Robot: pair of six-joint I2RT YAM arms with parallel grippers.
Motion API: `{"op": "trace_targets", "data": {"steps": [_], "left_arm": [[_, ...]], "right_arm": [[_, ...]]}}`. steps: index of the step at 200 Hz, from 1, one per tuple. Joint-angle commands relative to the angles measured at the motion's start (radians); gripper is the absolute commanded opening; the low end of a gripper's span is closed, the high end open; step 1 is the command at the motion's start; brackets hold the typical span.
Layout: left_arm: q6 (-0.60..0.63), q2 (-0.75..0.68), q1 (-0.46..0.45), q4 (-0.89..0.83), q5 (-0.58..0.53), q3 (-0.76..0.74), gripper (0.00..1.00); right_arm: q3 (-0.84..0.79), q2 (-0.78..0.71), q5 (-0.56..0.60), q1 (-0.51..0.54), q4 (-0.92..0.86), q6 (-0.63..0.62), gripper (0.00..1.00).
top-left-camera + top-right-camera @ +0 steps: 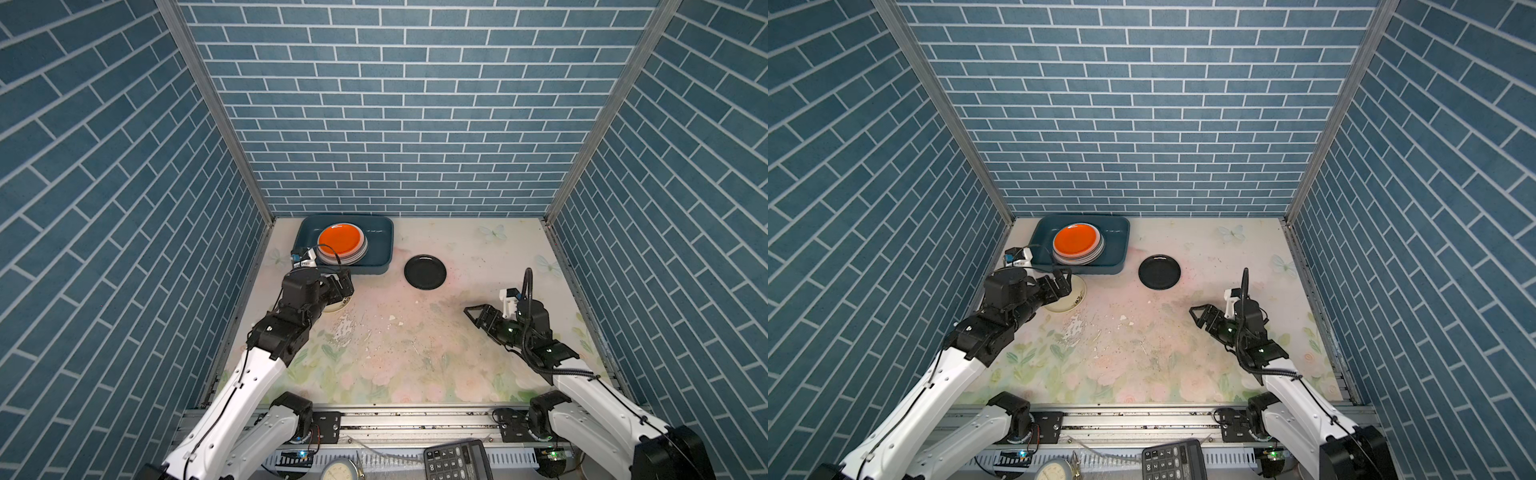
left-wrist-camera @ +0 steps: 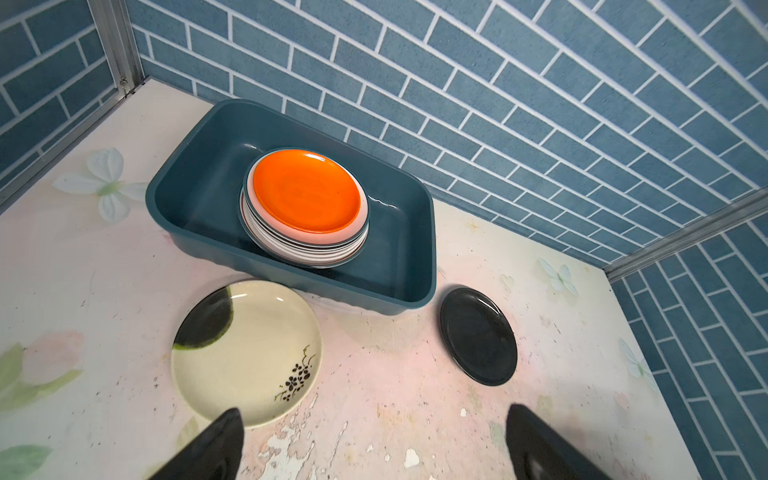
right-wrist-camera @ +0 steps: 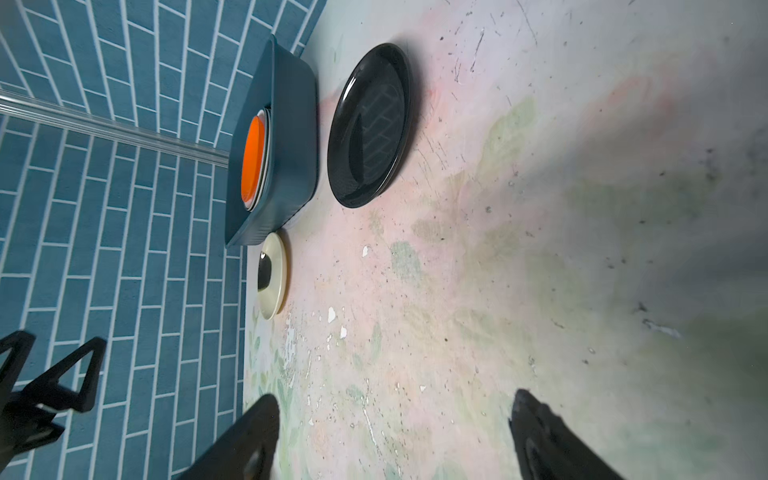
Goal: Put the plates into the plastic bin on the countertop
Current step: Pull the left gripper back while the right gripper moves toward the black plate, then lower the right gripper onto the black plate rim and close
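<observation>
The dark teal plastic bin stands at the back left of the flowered countertop and holds a stack of plates topped by an orange plate. A black plate lies on the countertop just right of the bin. A cream plate with black marks lies in front of the bin, partly hidden under my left gripper. That gripper is open and empty, one fingertip over the cream plate's near rim. My right gripper hovers open and empty at the right, well short of the black plate.
Blue brick walls close in the back and both sides. A metal rail runs along the front edge, with a calculator and a round dial below it. The print is peeled near the cream plate.
</observation>
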Motion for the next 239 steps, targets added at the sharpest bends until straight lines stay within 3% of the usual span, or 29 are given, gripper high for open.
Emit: {"op": "trace_targets", "data": {"steps": [1, 61, 131, 184, 239], "left_arm": [[-0.006, -0.083, -0.001, -0.109, 0.016, -0.045, 1.00], [-0.029, -0.186, -0.001, -0.134, 0.041, -0.103, 1.00], [-0.043, -0.163, 0.000, -0.123, 0.096, -0.088, 1.00], [-0.038, -0.111, 0.001, -0.112, 0.096, -0.086, 1.00], [-0.034, -0.076, 0.010, -0.099, 0.100, -0.094, 1.00]], "right_arm": [[0.068, 0.110, -0.012, 0.003, 0.078, -0.037, 0.86], [0.235, 0.510, -0.041, 0.005, 0.280, -0.057, 0.83], [0.424, 0.869, -0.013, 0.004, 0.428, -0.056, 0.63], [0.531, 1.022, -0.025, -0.001, 0.447, -0.056, 0.54], [0.579, 1.086, 0.000, -0.005, 0.422, -0.076, 0.42]]}}
